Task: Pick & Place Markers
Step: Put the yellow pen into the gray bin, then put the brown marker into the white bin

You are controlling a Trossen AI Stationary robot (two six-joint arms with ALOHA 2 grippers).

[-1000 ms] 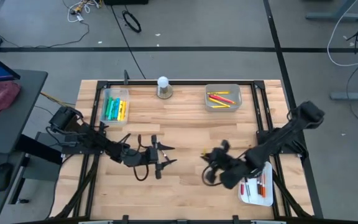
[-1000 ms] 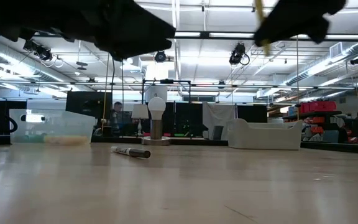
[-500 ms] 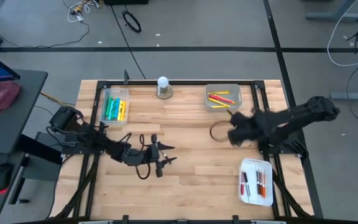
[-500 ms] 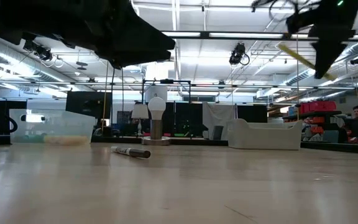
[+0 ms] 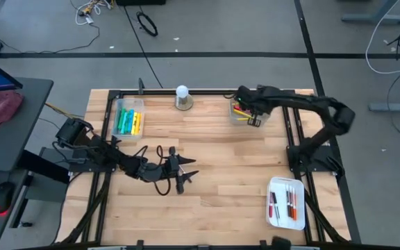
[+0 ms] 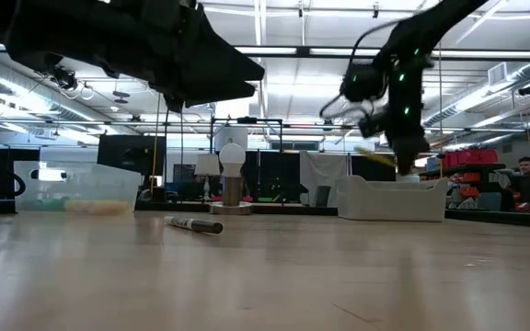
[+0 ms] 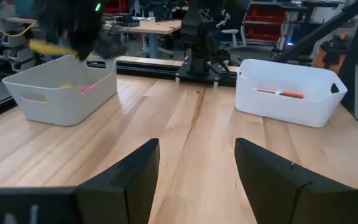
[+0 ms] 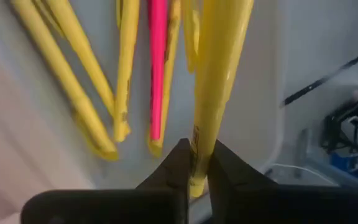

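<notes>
My right gripper point(image 5: 247, 113) hangs over the grey tray point(image 5: 261, 101) at the far right, shut on a yellow marker point(image 8: 219, 68). Several yellow markers point(image 8: 86, 74) and a pink one point(image 8: 157, 68) lie on the tray's floor below it. My left gripper point(image 7: 197, 174) stands open over the table's near middle point(image 5: 186, 177), with nothing between its fingers. A dark marker point(image 6: 194, 224) lies flat on the wooden table. A clear tray point(image 5: 128, 118) at the far left holds green and yellow markers. A white tray point(image 5: 285, 203) at the near right holds red and dark ones. My right gripper pinches the yellow marker between its two fingertips point(image 8: 180, 163), close to one end of the marker point(image 8: 197, 149). The fingers slant down from above. The rest of the marker reaches out past the fingers, tilted point(image 6: 375, 154), lifted clear above the grey tray.
A white bulb on a round base point(image 5: 182, 97) stands at the far middle. A black frame point(image 5: 290, 104) runs along the table's edges beside the trays. Bare wood lies between the two arms.
My right gripper has swung from beside the white tray at the near right to the far edge, over the grey tray. It tipped to point downward and kept the yellow marker shut in its fingers throughout.
</notes>
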